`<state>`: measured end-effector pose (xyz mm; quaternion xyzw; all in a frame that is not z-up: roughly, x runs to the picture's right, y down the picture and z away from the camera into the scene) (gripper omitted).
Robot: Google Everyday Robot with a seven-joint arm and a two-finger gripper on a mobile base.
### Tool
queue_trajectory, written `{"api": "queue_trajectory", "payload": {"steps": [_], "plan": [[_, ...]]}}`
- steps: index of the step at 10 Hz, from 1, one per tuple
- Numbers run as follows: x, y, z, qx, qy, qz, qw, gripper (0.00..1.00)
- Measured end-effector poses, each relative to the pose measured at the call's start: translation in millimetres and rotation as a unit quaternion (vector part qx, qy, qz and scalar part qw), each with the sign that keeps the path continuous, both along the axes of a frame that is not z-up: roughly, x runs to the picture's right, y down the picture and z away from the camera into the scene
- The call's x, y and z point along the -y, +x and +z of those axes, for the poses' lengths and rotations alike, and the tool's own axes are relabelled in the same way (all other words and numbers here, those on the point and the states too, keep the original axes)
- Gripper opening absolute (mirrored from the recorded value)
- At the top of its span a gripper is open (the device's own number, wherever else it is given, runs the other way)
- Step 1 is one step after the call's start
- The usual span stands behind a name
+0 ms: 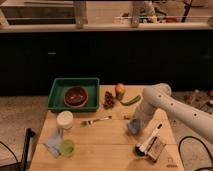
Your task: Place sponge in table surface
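The blue-grey sponge (132, 128) is low over the pale wooden table surface (100, 147), right of the middle; whether it touches the wood I cannot tell. My gripper (134, 122) comes down on it from the white arm (165, 102) at the right and is shut on the sponge. The arm's wrist hides the sponge's upper edge.
A green tray (74, 80) holding a dark red bowl (76, 96) stands at the back left. A white cup (64, 120), a pale blue cloth (52, 145) and a green lid (67, 148) lie front left. A black-and-white brush (148, 142) lies front right; fruit (119, 90) and a green pepper (131, 100) are behind the gripper.
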<state>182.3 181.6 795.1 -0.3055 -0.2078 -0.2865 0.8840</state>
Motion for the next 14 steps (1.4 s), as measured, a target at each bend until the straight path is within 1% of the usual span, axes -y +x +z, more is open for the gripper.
{"api": "queue_trajectory", "payload": {"steps": [1, 3, 5, 6, 8, 10, 11, 12, 14], "plan": [[7.3, -6.4, -11.9, 0.004, 0.004, -0.004, 1.0, 0.0], [16.1, -16.5, -28.9, 0.009, 0.01, -0.01, 0.9999, 0.0], [20.9, -34.7, -52.1, 0.023, 0.016, -0.024, 0.9993, 0.0], [18.6, -45.0, -65.3, 0.032, 0.018, -0.036, 0.9987, 0.0], [14.4, -68.4, -79.4, 0.049, 0.022, -0.058, 0.9969, 0.0], [7.1, -93.2, -83.3, 0.068, 0.018, -0.077, 0.9945, 0.0], [0.3, -112.3, -82.1, 0.084, 0.01, -0.092, 0.9921, 0.0], [-6.0, -124.3, -79.9, 0.098, 0.0, -0.105, 0.9896, 0.0], [-19.2, -133.9, -72.6, 0.117, -0.019, -0.122, 0.9853, 0.0]]}}
